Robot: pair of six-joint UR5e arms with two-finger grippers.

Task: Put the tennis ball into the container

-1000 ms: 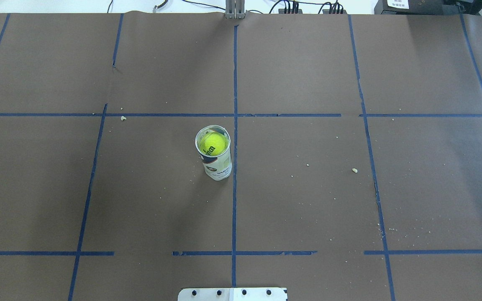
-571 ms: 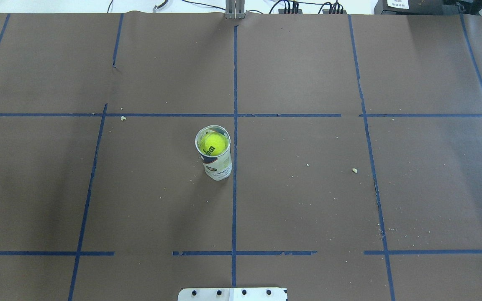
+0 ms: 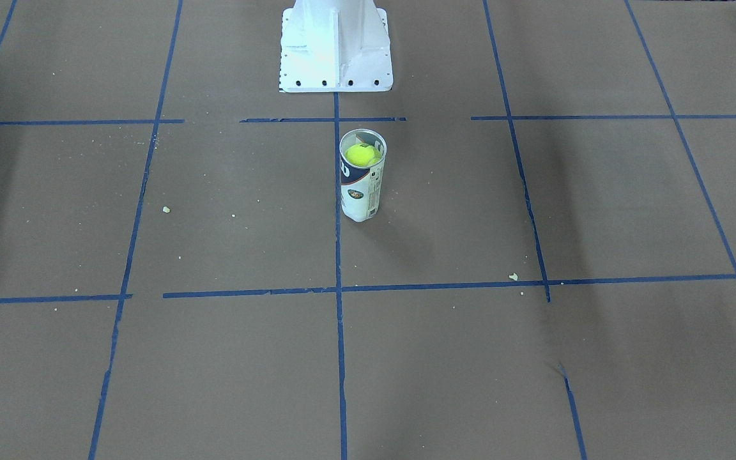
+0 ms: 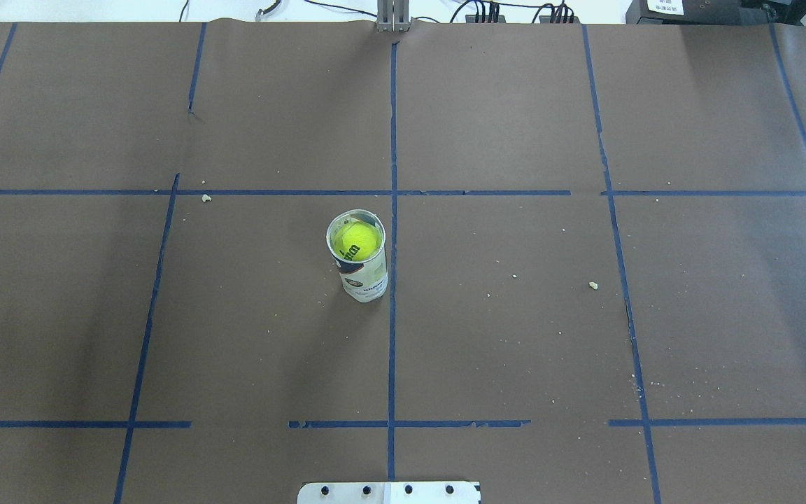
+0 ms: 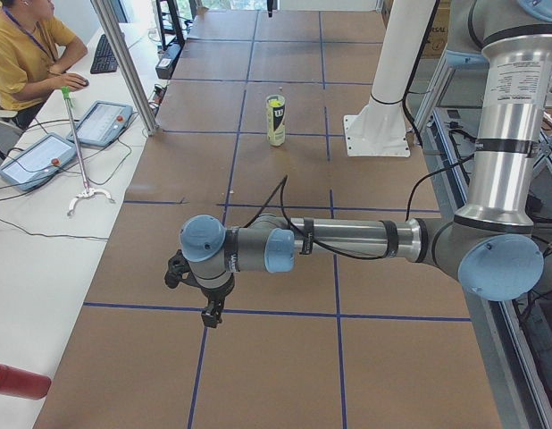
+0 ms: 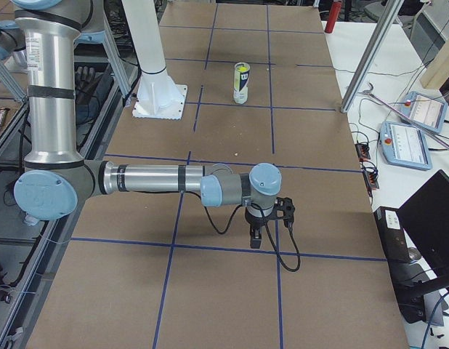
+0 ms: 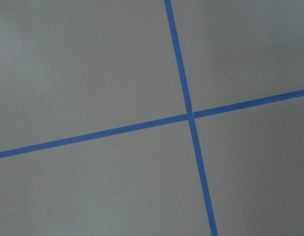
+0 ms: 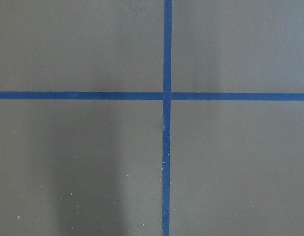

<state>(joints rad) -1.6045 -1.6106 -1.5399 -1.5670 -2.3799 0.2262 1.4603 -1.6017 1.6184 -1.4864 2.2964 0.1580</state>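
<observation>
The tennis ball (image 4: 356, 240) sits inside the container (image 4: 365, 281), close under its pale rim. The clear tube with the white and dark-blue label stands upright near the table's middle. The front-facing view shows the same: the ball (image 3: 361, 154) in the top of the tube (image 3: 360, 195). Neither gripper is near it. My left gripper (image 5: 210, 309) hangs over the table's left end, seen only in the left side view. My right gripper (image 6: 255, 237) hangs over the right end, seen in the right side view and just at the top edge of the left one. Both are open.
The white metal pedestal (image 3: 336, 46) stands at the robot's edge of the table, behind the tube. Small crumbs (image 4: 592, 285) dot the brown paper with its blue tape grid. An operator (image 5: 24, 55) sits at a side bench with tablets (image 5: 35, 159).
A dark bit of the left arm at the overhead view's left edge a second ago has gone out of view. The tube and ball have not moved.
</observation>
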